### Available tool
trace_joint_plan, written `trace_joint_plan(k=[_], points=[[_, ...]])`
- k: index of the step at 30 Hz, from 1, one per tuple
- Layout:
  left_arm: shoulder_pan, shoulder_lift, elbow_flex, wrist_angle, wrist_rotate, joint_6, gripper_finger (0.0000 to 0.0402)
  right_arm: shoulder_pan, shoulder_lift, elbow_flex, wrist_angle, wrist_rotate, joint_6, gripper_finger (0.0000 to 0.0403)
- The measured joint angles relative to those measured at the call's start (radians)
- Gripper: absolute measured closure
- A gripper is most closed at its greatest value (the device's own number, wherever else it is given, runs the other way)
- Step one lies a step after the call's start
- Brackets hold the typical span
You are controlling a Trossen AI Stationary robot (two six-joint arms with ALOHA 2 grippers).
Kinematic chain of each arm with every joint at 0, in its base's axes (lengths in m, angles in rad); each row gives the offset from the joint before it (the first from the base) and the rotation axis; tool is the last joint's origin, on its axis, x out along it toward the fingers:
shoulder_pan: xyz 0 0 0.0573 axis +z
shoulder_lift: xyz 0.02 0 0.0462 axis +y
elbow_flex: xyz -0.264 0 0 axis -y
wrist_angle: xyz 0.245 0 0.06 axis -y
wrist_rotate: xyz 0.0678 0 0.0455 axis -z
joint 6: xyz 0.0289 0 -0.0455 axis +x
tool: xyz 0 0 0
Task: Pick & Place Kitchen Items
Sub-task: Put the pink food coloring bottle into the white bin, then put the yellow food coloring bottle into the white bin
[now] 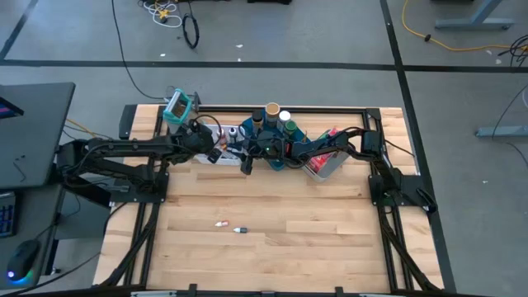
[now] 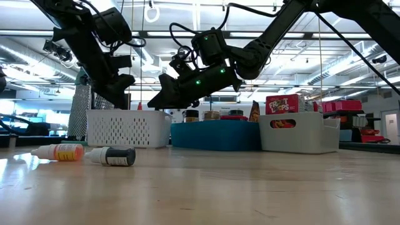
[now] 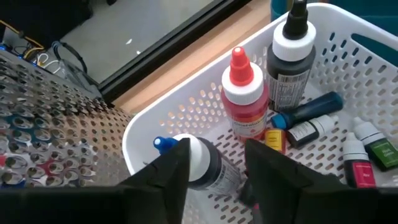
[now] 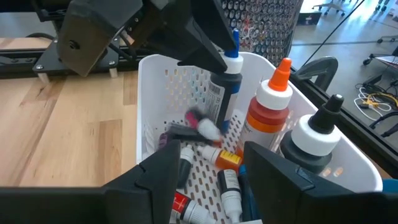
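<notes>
Left wrist view: the left gripper (image 3: 214, 177) hangs inside the white mesh basket (image 3: 149, 127), its dark fingers parted beside a blue-tipped bottle (image 3: 199, 163) with a white shoulder and dark body. The bottle stands beyond the left finger, about upright, its long axis running from the blue tip near the basket's wall down toward the basket floor. In the right wrist view the same bottle (image 4: 225, 84) stands nearly upright at the basket's far wall under the left gripper (image 4: 186, 37). The right gripper (image 4: 211, 171) hovers over the basket's nearer end, fingers apart and empty. Other kitchen items crowd the basket floor. In the high view the basket (image 1: 216, 132) lies along the table's far edge; two small bottles (image 1: 231, 227) lie mid-table.
</notes>
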State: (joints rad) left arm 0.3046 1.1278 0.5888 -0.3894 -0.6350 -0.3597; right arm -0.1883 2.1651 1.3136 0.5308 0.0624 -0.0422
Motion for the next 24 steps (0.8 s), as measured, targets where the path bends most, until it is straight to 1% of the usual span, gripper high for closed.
trace_joint_plan(k=[5, 10, 12, 16, 20, 22, 24], points=[[0.0, 0.0, 0.0, 0.017, 0.0, -0.001, 0.0214, 0.0, 0.0, 0.0, 0.0, 0.0, 0.0, 0.0216], [-0.006, -0.006, 0.003, 0.043, 0.006, -0.002, 0.021, 0.0, 0.0, 0.0, 0.0, -0.002, 0.0, 0.0216], [-0.011, -0.019, 0.012, 0.043, 0.032, -0.002, 0.0212, 0.002, -0.005, 0.0, -0.003, -0.004, 0.0, 0.0216], [-0.025, -0.061, 0.044, 0.027, 0.155, 0.0, 0.0216, 0.01, -0.02, 0.0, 0.006, -0.03, 0.0, 0.0216], [-0.047, -0.11, 0.053, 0.033, 0.329, 0.018, 0.0217, 0.022, -0.031, 0.0, -0.006, -0.029, -0.023, 0.0216], [-0.077, -0.129, 0.046, 0.039, 0.412, 0.048, 0.0217, 0.028, -0.035, 0.0, -0.005, -0.027, -0.044, 0.0216], [-0.129, -0.138, 0.031, 0.051, 0.474, 0.078, 0.0217, 0.033, -0.041, 0.0, -0.015, -0.027, -0.048, 0.0216]])
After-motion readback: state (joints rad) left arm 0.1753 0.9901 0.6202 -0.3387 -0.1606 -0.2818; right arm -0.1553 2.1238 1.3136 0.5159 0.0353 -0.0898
